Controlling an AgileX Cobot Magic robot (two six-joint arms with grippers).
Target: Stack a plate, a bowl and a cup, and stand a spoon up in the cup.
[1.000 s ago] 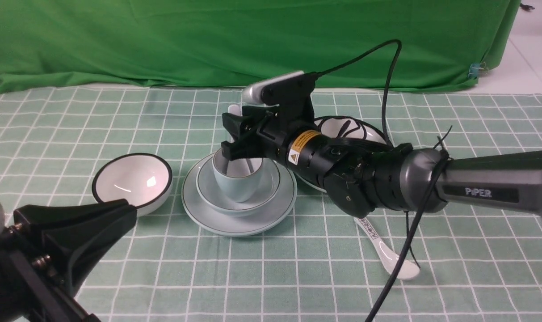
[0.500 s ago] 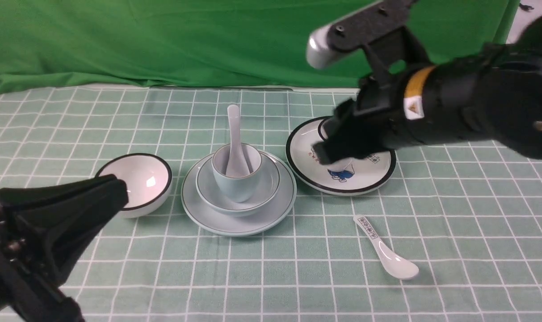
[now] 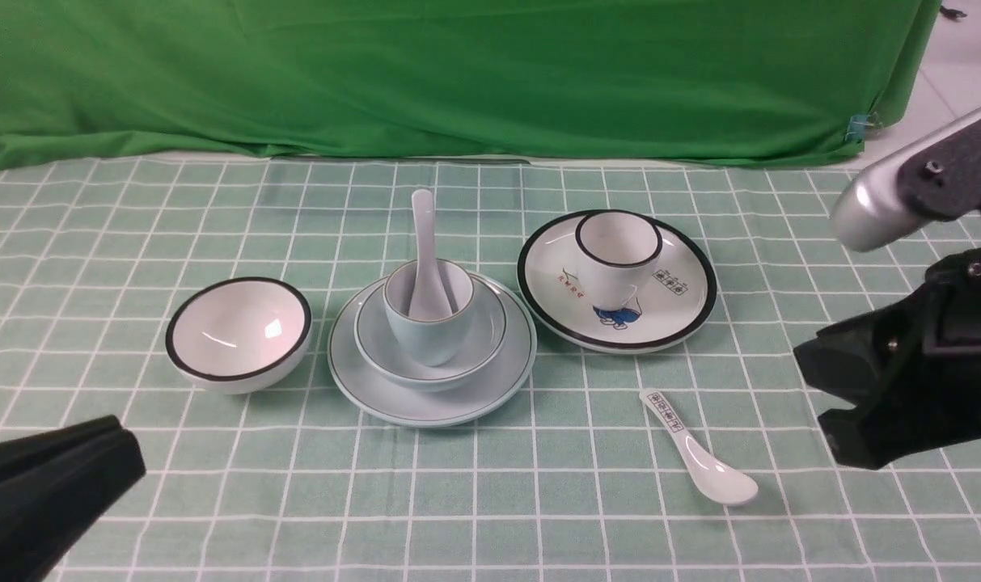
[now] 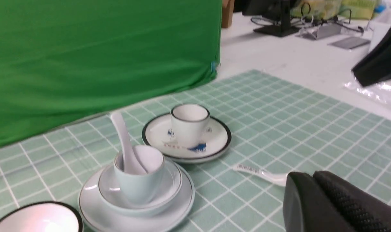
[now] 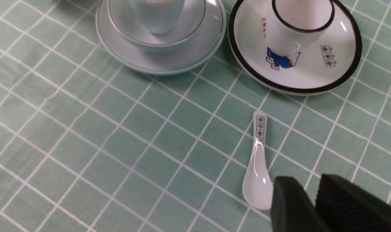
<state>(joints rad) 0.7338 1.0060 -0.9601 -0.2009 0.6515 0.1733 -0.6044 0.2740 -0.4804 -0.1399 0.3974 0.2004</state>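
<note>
The pale blue-green plate (image 3: 377, 396) lies mid-table with the blue-grey bowl (image 3: 490, 339) on it and the pale blue cup (image 3: 429, 335) in the bowl. A plain white spoon (image 3: 424, 242) stands in the cup, handle up and leaning back. Nothing touches this stack. My right gripper (image 3: 813, 396) hangs at the right edge, well clear of it; its jaws stand slightly open and empty, near the printed spoon in the right wrist view. At the lower left corner, my left gripper (image 3: 130, 453) is shut on nothing, its fingers (image 4: 327, 199) pressed together.
A white black-rimmed bowl (image 3: 238, 331) sits left of the stack. On the right is a white plate with a blue drawing (image 3: 684, 299), carrying a white black-rimmed cup (image 3: 618, 246). A spoon with printed squares (image 3: 696, 449) lies on the checked cloth in front. Green backdrop behind.
My right arm has pulled away from above the cup to the far right, leaving the spoon standing in it. The left gripper has sunk toward the lower left corner.
</note>
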